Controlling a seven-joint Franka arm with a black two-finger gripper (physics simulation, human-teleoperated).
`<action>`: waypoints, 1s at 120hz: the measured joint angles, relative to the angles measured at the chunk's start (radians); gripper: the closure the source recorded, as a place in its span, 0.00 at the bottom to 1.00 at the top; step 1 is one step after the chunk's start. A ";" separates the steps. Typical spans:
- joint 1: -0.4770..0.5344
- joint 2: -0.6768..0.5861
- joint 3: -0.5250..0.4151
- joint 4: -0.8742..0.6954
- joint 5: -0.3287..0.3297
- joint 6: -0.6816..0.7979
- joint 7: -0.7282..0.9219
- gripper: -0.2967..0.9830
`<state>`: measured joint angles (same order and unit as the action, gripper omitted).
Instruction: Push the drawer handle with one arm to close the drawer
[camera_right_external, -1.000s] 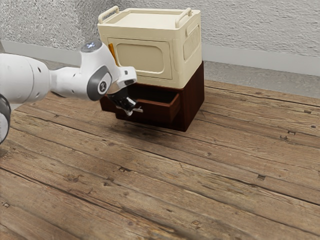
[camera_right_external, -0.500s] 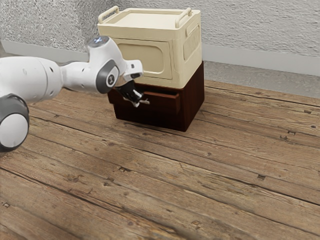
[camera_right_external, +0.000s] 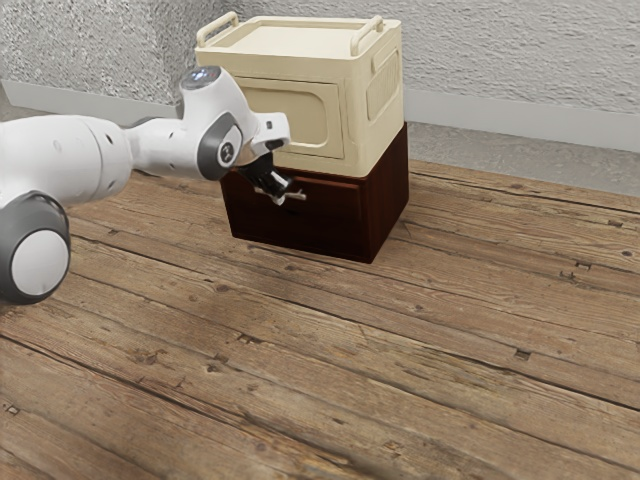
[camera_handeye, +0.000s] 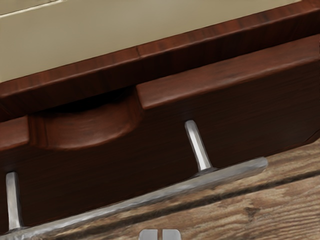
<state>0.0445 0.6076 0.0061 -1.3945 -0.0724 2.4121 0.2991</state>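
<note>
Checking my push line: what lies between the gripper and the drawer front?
The silvery bar handle on its two posts; the wrist view shows it between the gripper and the drawer front, with plank floor visible between bar and gripper.

Arm (camera_right_external: 70, 158): in from nine o'clock, exterior view
Gripper (camera_right_external: 284, 190): angled down toward five o'clock
Fingers (camera_handeye: 149, 235): nearly meeting, slim gap
</note>
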 joint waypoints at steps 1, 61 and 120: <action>0.000 0.001 0.000 0.000 0.000 0.000 0.000 0.85; -0.086 -0.512 0.088 -0.676 -0.167 0.048 -0.025 0.65; -0.072 -0.817 0.092 -0.739 0.000 -0.333 -0.110 0.27</action>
<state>-0.0275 -0.2094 0.0981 -2.1333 -0.0722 2.0794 0.1892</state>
